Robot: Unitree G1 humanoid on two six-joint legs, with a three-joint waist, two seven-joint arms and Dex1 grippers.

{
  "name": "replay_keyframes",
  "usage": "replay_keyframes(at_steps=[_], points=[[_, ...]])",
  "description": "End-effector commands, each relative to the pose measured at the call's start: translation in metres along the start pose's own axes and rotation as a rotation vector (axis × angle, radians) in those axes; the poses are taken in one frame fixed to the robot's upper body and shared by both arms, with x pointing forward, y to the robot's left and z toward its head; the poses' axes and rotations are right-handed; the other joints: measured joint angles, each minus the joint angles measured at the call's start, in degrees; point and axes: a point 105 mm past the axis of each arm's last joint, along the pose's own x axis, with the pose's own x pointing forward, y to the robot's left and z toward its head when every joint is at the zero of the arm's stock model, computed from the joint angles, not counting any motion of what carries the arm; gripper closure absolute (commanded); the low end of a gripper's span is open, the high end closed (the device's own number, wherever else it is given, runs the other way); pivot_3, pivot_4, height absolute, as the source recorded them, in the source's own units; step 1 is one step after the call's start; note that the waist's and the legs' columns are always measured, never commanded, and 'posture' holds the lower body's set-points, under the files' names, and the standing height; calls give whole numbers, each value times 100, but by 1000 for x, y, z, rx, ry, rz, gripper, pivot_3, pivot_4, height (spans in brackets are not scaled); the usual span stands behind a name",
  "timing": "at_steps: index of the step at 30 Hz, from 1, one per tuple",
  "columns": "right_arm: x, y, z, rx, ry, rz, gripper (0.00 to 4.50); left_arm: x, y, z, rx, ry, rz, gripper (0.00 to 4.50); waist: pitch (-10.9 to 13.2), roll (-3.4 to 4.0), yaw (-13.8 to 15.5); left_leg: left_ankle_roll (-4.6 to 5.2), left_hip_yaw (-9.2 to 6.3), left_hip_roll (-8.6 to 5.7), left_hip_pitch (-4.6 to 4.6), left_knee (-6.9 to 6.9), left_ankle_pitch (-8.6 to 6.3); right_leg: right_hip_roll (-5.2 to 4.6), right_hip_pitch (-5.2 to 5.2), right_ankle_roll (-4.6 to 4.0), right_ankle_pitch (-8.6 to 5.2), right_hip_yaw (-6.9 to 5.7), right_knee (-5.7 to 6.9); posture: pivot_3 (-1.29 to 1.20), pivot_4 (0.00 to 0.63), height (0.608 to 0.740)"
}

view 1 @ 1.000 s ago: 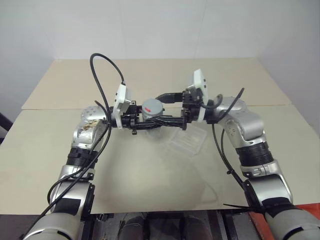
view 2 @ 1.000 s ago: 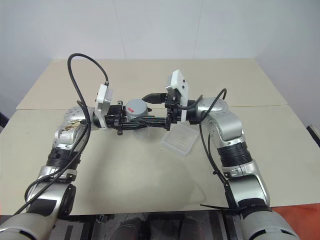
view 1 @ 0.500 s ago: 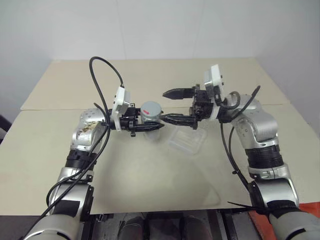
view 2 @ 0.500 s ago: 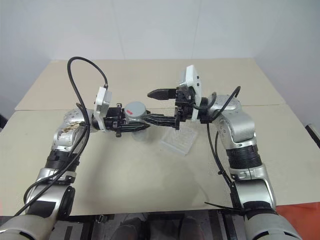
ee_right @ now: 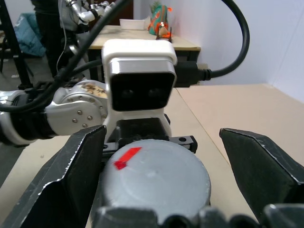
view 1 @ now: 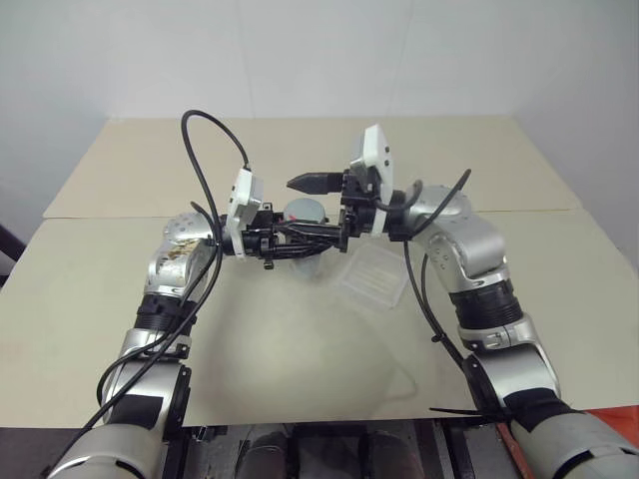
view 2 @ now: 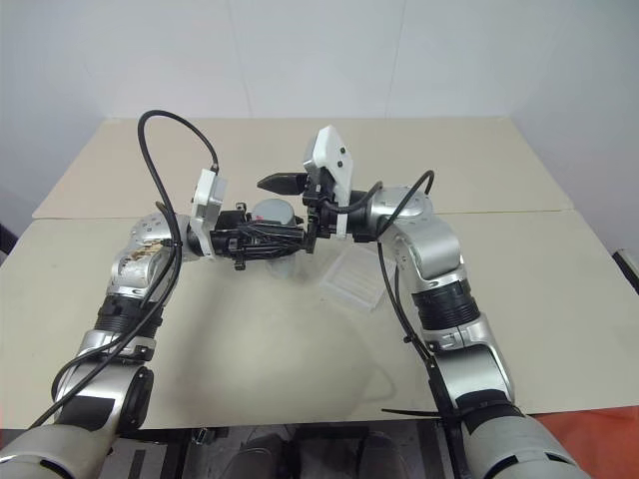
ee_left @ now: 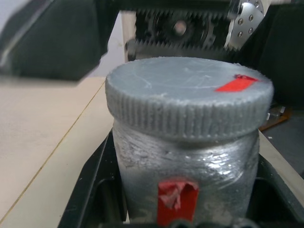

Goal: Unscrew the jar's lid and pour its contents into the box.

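The jar (ee_left: 187,180) sits pinched upright in my left gripper (view 1: 300,239) above the table, the box (view 1: 371,279) at its four o'clock; my right gripper (ee_right: 178,171), spread wide, straddles the lid (ee_right: 154,175) to twist it.

I see a beige table (view 1: 300,349) — only the clear box (view 1: 371,279) lies directly on it, near the middle.

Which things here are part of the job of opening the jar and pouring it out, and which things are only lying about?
Part of the job:
- jar, held by the shut left tool
- lid, on the jar, with a red mark
- box, on the table
- right tool, open around the lid

Only lying about:
- table
- colourful object on a far desk
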Motion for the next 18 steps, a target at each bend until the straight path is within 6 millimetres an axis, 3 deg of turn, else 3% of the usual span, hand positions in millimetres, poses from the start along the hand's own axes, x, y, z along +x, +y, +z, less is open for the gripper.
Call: replay_keyframes(at_steps=[1, 8, 18], points=[[4, -2, 14, -55, -28, -2, 39, -1, 1, 14, 56, -19, -6, 2384, 0, 0, -1, 0, 0, 0, 0, 0, 0, 0, 0, 0, 0, 0, 0, 0, 150, 740], [-10, -11, 9, -47, -15, -36, 39, -4, 0, 14, 57, -11, -5, 2384, 0, 0, -7, 0, 0, 1, 0, 0, 0, 0, 0, 0, 0, -1, 0, 0, 150, 740], [-55, -26, -2, -29, 44, -114, 39, -5, -1, 14, 59, -5, -10, 2384, 0, 0, -3, 0, 0, 1, 0, 0, 0, 0, 1, 0, 0, -1, -1, 0, 150, 740]])
